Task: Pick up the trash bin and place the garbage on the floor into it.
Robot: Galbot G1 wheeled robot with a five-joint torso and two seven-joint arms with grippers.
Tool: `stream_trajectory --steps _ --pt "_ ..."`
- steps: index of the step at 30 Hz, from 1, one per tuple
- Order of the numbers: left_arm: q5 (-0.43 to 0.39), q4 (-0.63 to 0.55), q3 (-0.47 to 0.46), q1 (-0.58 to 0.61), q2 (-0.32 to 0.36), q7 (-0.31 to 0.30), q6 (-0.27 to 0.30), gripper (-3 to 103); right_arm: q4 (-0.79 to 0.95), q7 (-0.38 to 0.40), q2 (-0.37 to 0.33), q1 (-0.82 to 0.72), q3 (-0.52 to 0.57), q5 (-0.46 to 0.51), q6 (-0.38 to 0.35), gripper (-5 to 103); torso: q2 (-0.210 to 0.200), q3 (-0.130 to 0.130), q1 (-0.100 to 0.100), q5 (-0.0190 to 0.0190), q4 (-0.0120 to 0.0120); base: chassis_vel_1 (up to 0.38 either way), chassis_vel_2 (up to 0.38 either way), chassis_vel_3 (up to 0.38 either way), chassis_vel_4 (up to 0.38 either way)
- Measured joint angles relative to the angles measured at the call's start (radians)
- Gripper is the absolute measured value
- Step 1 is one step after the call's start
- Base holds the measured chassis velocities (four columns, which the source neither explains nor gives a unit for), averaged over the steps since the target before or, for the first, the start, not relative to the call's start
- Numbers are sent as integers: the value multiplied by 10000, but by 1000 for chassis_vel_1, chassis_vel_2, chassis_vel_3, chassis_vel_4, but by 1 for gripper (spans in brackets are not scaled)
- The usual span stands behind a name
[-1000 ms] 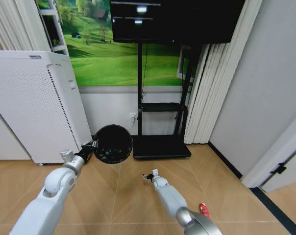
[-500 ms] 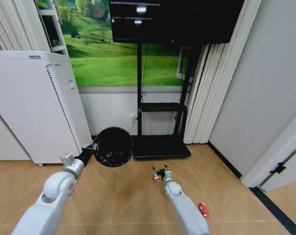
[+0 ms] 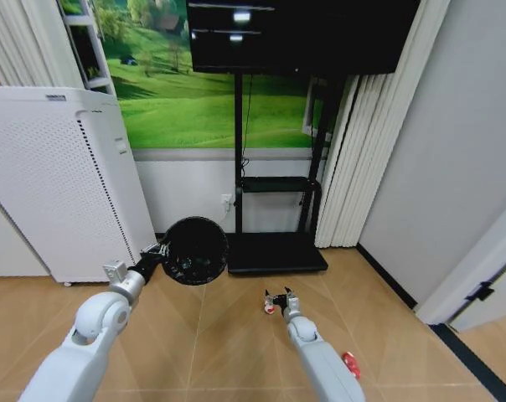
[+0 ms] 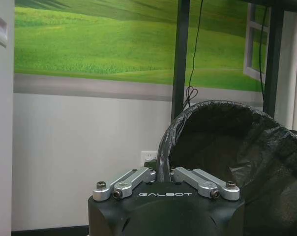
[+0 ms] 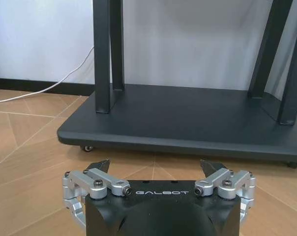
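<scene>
The trash bin (image 3: 194, 250) is up off the floor (image 3: 211, 335), held out by your left gripper (image 3: 158, 251), and its round mouth is tipped toward you so you look straight into the dark interior. It's a black mesh basket, and the left wrist view shows a crinkled black liner (image 4: 237, 147) inside the trash bin (image 4: 227, 157). Your left gripper (image 4: 163, 173) has its jaws pinched narrow on the near rim, one silver link on each side of the edge.

Your right gripper (image 3: 279, 300) is low over the parquet, jaws spread wide. A small red-and-white scrap (image 3: 271, 306) shows just beside those jaws in the head view; you can't tell whether it touches them. In the right wrist view, your right gripper (image 5: 158, 169) shows two black fingertips (image 5: 100, 165) well apart, with bare wood between them. Straight ahead of the jaws is the flat black TV-stand base (image 5: 188, 123), matte, with rounded corners and small casters, and a white cable (image 5: 40, 88) trails along the skirting.

A crushed red can (image 3: 349, 362) lies on the floor well behind the right jaws, beside your forearm.

The floor is light tan herringbone wood. Beyond the left jaws stands a tall white perforated appliance (image 3: 52, 184), with a green meadow mural (image 3: 194, 92) on the wall and pleated white curtains (image 3: 349, 159) past the stand.
</scene>
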Motion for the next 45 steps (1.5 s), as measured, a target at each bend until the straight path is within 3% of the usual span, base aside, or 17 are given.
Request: stream_trajectory --steps 3,13,32,43,45 --pt "0 1 13 -4 -4 1 17 4 29 0 -34 -108 -3 -6 -92 100 -1 2 2 1 -2 -199 168 198 -183" --pt "112 35 125 -22 -159 22 30 4 -456 214 183 -436 -233 1291 -2063 100 -3 -1 -1 0 0 -34 44 24 -48" --pt "91 -396 -136 378 -148 24 63 4 -4761 376 1127 1833 -248 264 -599 100 -2 -1 0 0 -1 5 -6 -4 6" --pt "95 -483 -141 460 -226 -3 98 4 -5048 318 1046 1845 -272 243 -566 101 -2 0 0 0 -1 0 0 0 0" --pt "98 -515 -166 511 -239 -9 101 4 -5068 277 1009 1807 -287 237 -564 92 -2 -1 0 0 -1 0 0 0 0"
